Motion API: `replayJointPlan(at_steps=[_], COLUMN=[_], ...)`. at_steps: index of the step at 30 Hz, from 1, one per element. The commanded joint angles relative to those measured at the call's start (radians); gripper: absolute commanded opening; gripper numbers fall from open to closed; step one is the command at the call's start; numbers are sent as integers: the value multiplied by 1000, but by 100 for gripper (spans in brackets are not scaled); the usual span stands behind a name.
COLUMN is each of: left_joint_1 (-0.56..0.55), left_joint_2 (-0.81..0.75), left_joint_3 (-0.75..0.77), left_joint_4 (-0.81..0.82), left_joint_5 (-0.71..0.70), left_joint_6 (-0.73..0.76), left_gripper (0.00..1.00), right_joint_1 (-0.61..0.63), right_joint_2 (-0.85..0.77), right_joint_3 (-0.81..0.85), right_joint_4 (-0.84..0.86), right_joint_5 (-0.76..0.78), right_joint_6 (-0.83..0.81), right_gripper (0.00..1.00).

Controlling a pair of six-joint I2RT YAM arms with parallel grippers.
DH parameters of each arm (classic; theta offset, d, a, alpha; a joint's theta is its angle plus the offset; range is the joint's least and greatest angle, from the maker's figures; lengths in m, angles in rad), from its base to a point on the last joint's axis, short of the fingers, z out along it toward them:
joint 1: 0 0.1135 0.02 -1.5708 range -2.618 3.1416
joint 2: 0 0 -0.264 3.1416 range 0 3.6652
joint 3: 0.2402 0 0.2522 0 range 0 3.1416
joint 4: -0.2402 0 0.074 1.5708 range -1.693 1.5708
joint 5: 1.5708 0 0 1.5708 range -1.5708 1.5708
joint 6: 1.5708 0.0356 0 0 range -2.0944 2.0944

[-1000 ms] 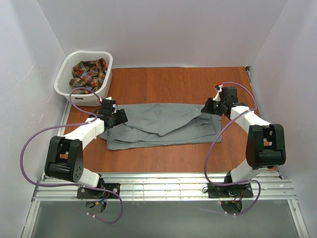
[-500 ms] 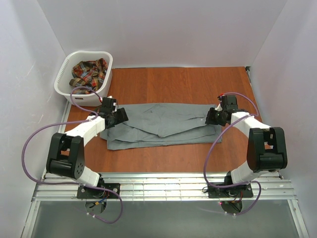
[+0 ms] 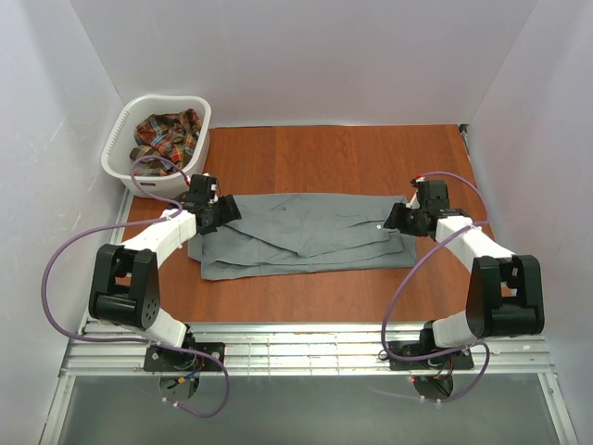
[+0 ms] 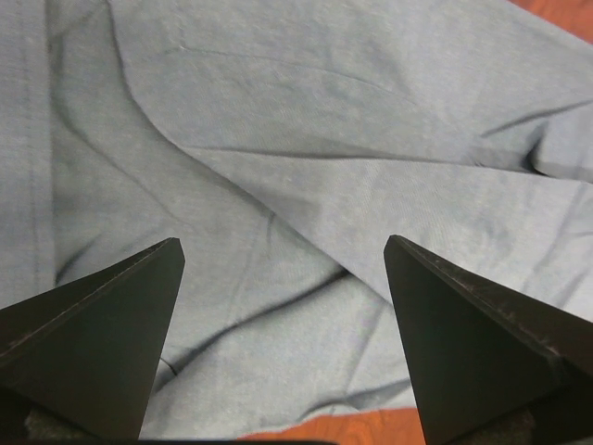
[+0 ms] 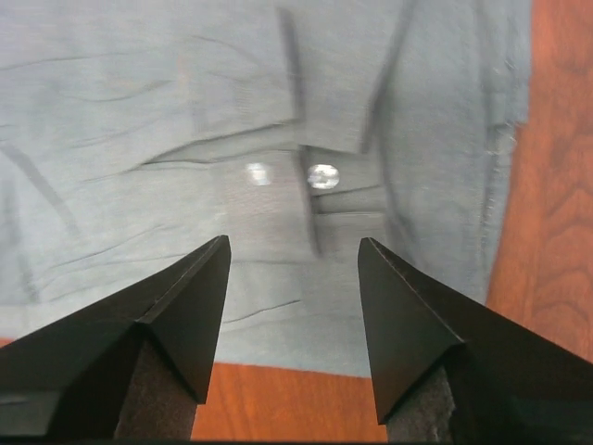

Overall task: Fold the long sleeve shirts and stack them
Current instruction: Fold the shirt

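Plain white walls [image 3: 306, 56] enclose a reddish-brown wooden table [image 3: 334, 158], with a metal rail [image 3: 306, 348] along its six o'clock edge. A grey shirt [image 3: 306, 232] lies at the table's centre, folded into a long band running nine to three o'clock. A white basket [image 3: 120, 139] at ten o'clock holds a crumpled plaid shirt [image 3: 167, 137]. The left gripper [image 3: 219, 215] hovers over the band's nine o'clock end, jaws apart, holding nothing. The right gripper [image 3: 397, 219] hovers over the three o'clock end, jaws apart and empty, above two buttons [image 5: 322, 175].
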Motion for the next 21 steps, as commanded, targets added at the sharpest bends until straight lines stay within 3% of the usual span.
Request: replayJointPlan(at_steps=[1,6,9,15,21], left_joint_1=[1,-21,-21,1,13], left_joint_2=[-60,-16,31,154,213], left_joint_3=[35,51,42,17,6], left_joint_4=[-22,23,73,108,114], left_joint_5=[96,161,150,86,55], left_joint_6=[-26,-80,-133,-196,-187], left_gripper=[84,80,74,70,69], right_joint_1=[32,45,45,23,-9], right_joint_2=[-103,-91,-34,121,159], right_joint_3=[30,-8,-30,-58,-119], right_joint_4=[45,271,400,500,490], right_joint_5=[-54,-278,-335,-335,-231], right_joint_6=[-36,71,116,145,79], right_gripper=[53,52,51,50,50])
